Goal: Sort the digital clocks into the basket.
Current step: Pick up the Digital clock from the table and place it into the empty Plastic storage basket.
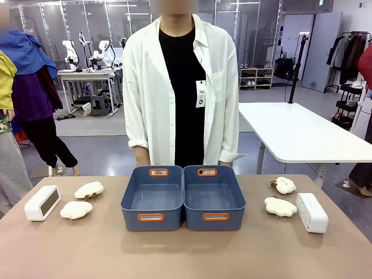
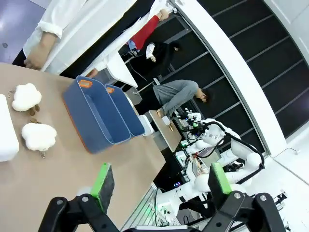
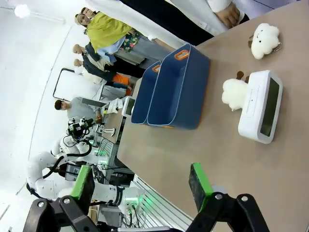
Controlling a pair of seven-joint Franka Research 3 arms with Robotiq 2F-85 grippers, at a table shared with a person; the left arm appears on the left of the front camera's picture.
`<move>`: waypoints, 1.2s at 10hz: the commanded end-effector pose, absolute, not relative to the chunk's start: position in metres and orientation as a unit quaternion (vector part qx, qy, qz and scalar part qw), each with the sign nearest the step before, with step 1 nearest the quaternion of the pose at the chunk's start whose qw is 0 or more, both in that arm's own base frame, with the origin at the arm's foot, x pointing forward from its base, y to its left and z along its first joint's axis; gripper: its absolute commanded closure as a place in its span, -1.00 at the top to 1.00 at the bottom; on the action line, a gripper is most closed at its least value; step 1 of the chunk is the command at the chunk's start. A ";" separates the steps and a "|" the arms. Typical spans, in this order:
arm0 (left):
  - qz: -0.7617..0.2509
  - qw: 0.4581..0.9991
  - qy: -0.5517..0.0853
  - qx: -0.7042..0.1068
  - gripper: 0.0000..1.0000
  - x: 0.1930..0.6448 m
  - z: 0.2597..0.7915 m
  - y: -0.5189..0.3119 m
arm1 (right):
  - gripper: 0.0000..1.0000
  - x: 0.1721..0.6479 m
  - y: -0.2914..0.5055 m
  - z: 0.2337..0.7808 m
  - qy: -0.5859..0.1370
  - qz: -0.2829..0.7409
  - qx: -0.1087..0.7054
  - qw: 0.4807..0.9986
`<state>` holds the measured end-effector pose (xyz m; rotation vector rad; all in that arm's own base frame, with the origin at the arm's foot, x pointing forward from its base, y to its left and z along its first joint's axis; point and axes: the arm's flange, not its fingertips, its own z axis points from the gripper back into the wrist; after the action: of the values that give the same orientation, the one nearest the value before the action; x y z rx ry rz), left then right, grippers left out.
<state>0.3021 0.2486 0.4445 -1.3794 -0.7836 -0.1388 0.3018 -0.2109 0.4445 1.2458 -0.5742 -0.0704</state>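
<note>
Right, we have both arms empty-handed: the left gripper (image 2: 159,182) has its fingers spread wide, and the right gripper (image 3: 141,182) is just as slack. One digital clock (image 1: 42,203) sits near the left edge of the table (image 1: 186,256). The other clock (image 1: 312,213) is near the right edge, with a plush toy (image 1: 280,207) just beside it. The twin blue baskets (image 1: 136,210) wait mid-table. We judge these clocks light, rigid and slick-shelled, so we'd pinch across the narrow body, clear of the screen.

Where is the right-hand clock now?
In the front view the clock lies at the right end of the table, beside a plush toy, right of the blue baskets.
</note>
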 end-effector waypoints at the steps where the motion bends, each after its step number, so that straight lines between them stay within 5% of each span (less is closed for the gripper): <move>1: -0.072 0.699 -0.348 -0.620 1.00 0.296 0.442 0.250 | 1.00 0.301 -0.212 0.438 -0.257 -0.034 0.585 0.768; 12: -0.072 0.699 -0.348 -0.620 1.00 0.296 0.442 0.250 | 1.00 0.301 -0.212 0.438 -0.257 -0.034 0.585 0.768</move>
<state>0.3011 0.2474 0.4435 -1.3809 -0.7789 -0.1411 0.3019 -0.2121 0.4352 1.2655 -0.5512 -0.0865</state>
